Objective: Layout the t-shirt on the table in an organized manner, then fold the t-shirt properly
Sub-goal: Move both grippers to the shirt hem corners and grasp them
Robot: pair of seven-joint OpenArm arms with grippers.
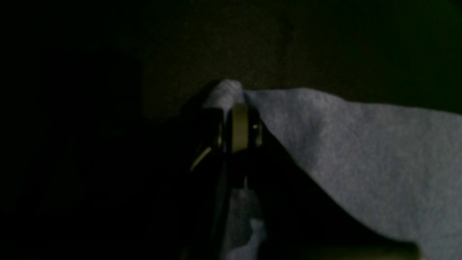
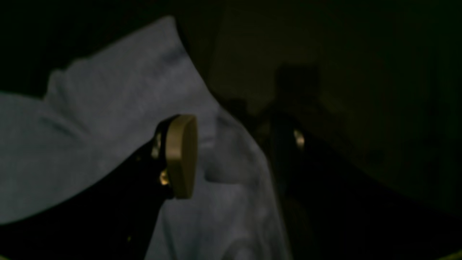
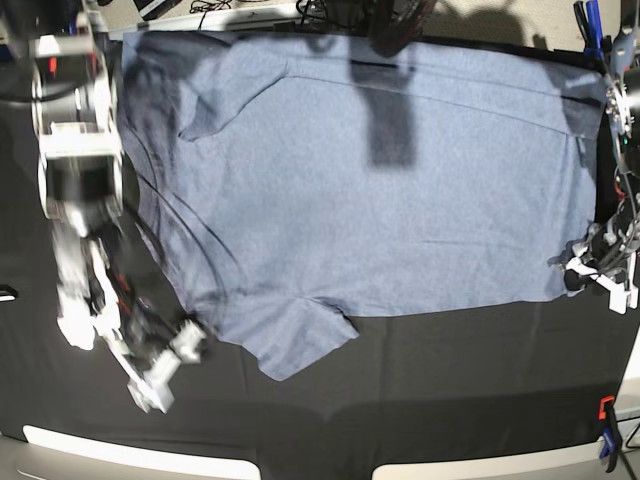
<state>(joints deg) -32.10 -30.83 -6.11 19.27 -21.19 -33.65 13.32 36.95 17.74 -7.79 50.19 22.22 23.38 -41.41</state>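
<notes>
The blue-grey t-shirt (image 3: 380,190) lies spread out flat on the black table (image 3: 450,380), with one sleeve (image 3: 295,345) pointing toward the near edge. My left gripper (image 3: 585,268) sits at the shirt's right corner. In the left wrist view it (image 1: 236,108) is shut on a pinched fold of t-shirt (image 1: 361,151). At the shirt's left side, near the sleeve, is my right gripper (image 3: 190,335). In the right wrist view it (image 2: 234,151) stands open, its tan pad (image 2: 182,155) over the t-shirt (image 2: 108,108), with fabric lying below the jaws.
An orange-black clamp (image 3: 604,408) grips the table's right edge near the front. A blue clamp (image 3: 590,25) is at the far right corner. Cables and clutter lie beyond the far edge. Arm shadows fall across the shirt's upper part.
</notes>
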